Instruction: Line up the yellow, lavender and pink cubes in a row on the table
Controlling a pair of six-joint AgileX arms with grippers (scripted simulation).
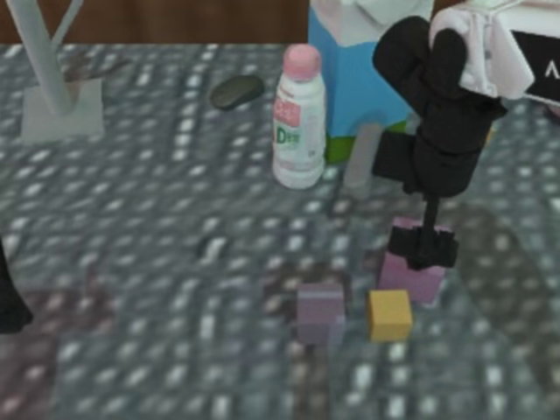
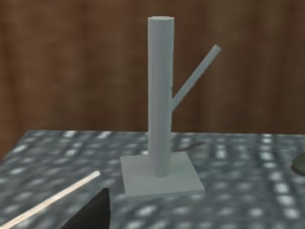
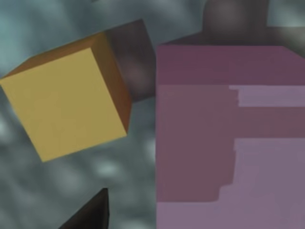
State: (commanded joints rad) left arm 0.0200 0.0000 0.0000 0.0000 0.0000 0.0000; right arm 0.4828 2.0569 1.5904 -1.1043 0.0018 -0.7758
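Working over the pink cube (image 1: 413,278), the right gripper (image 1: 423,248) hangs directly above it, the visible dark finger beside the cube with a gap between them; whether the fingers have yet to clamp the cube or have let go of it, I cannot tell, since the top view shows only the black finger block across the cube and the right wrist view shows the cube's face filling half the picture with one dark fingertip at the edge. Landmark: the white bottle (image 1: 298,119) with the pink cap. All three cubes sit on the table (image 1: 131,262) on the near side of the bottle, towards the table's right. The pink cube (image 3: 228,138) is the one nearest the bottle's right-hand side; the yellow cube (image 1: 389,315) lies just beside it, a little further from the bottle, apparently apart from it by a thin gap in the right wrist view (image 3: 66,102); the lavender cube (image 1: 319,311) sits just left of the yellow, almost straight out from the bottle. Judgement: this is the placing or trimming of the pink cube, the last of the row. Yellow and lavender already stand level; pink sits slightly back from their line. The next move calls for settling pink level with its neighbours without nudging yellow, then a clean vertical retreat. The left gripper (image 1: 9,302) is parked at the table's left edge, far from the bottle, fingers not readable.
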